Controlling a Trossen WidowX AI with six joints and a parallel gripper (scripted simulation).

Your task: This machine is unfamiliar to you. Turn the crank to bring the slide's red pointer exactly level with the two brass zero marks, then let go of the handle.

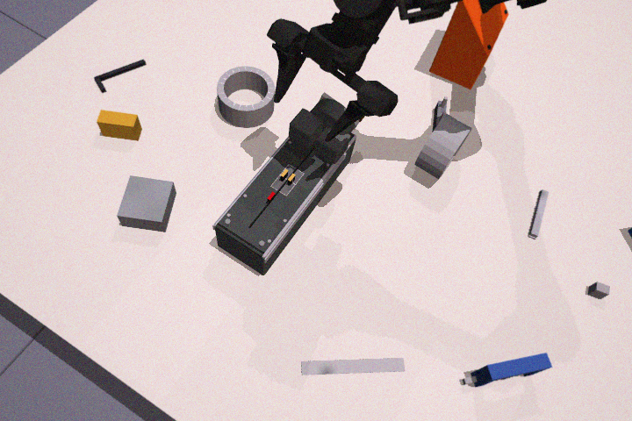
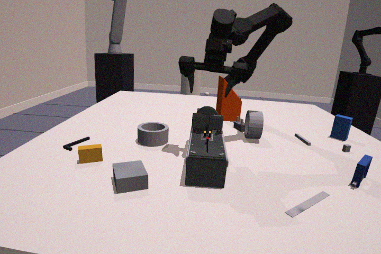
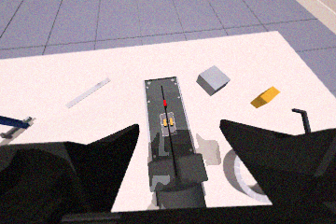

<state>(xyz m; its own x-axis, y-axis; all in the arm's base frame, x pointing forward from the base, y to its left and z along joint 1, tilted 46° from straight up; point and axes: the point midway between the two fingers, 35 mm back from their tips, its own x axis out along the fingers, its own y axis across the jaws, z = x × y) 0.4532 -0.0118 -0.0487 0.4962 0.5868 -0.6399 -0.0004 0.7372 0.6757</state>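
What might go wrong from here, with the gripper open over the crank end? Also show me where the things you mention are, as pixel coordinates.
The open gripper (image 1: 304, 121) (image 2: 209, 95) (image 3: 179, 125) could clip the dark blocks (image 1: 304, 128) (image 2: 198, 121) (image 3: 190, 167) on the machine if it descends off line. One finger might also knock the grey ring (image 1: 246, 117) (image 2: 153, 137) (image 3: 229, 170) standing beside it. The crank handle is hidden in all three views, so a grasp could miss it.
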